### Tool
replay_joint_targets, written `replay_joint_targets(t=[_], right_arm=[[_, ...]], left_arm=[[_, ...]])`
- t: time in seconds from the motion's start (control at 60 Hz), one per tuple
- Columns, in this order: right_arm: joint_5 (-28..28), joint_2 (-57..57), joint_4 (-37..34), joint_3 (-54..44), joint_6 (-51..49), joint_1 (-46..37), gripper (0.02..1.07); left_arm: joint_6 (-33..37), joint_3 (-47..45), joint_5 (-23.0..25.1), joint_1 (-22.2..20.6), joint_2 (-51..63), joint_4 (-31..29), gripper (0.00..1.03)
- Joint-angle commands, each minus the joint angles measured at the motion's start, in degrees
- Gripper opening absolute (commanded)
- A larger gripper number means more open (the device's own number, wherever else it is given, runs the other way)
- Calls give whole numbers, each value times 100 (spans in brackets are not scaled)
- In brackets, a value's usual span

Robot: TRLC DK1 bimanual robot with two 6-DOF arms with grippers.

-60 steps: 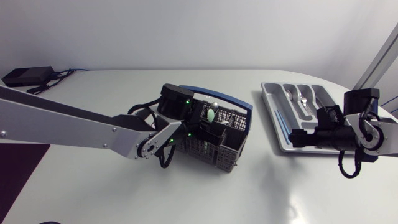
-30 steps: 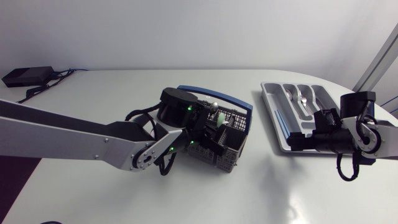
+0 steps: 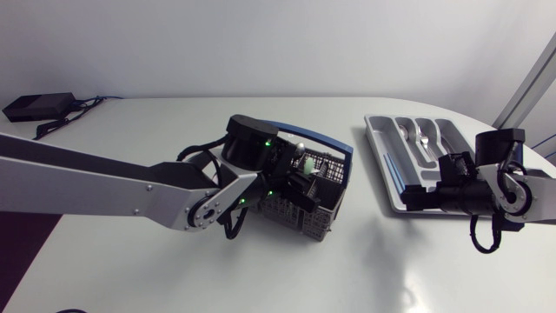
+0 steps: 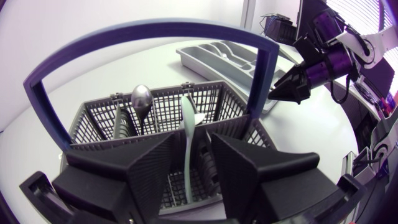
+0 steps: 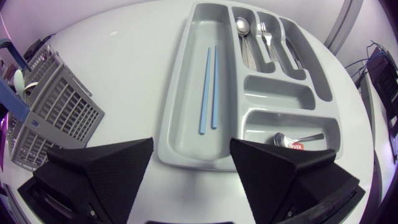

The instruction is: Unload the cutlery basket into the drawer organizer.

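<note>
A pale green utensil (image 4: 186,121) stands upright in the cutlery basket (image 4: 205,102), its long axis near vertical, its rounded end up and its lower end down in a mesh compartment. It sits between the two fingers of the left gripper (image 4: 193,140), which is released: there is a gap on each side of the utensil, and neither finger touches it. One compartment further from the gripper, a metal spoon (image 4: 140,99) also stands on end, bowl up. The basket's blue handle (image 4: 155,31) arches over both. The basket rests on the white table (image 3: 174,261), near its middle.

Well apart from the basket, on its right side, lies the grey drawer organizer (image 5: 186,134). Two blue chopsticks (image 5: 209,90) lie side by side along its long compartment on the side nearest the basket. A spoon (image 5: 242,26) and a fork (image 5: 267,37) lie lengthwise in narrow slots further from the basket. A crosswise slot holds another spoon with a small red label (image 5: 297,147) (its white print is too small to read). The right gripper (image 5: 191,144) hangs over the organizer's end, fingers spread wide and holding nothing
</note>
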Motion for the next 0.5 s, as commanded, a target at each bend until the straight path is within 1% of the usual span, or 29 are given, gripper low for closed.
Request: replay_joint_targets(t=[0.0, 0.483], right_arm=[[60, 98, 49, -122, 53, 41, 91], [69, 213, 137, -87, 53, 32, 91]], left_arm=[[105, 222, 7, 72, 102, 17, 49], [184, 687, 16, 89, 541, 8, 48]])
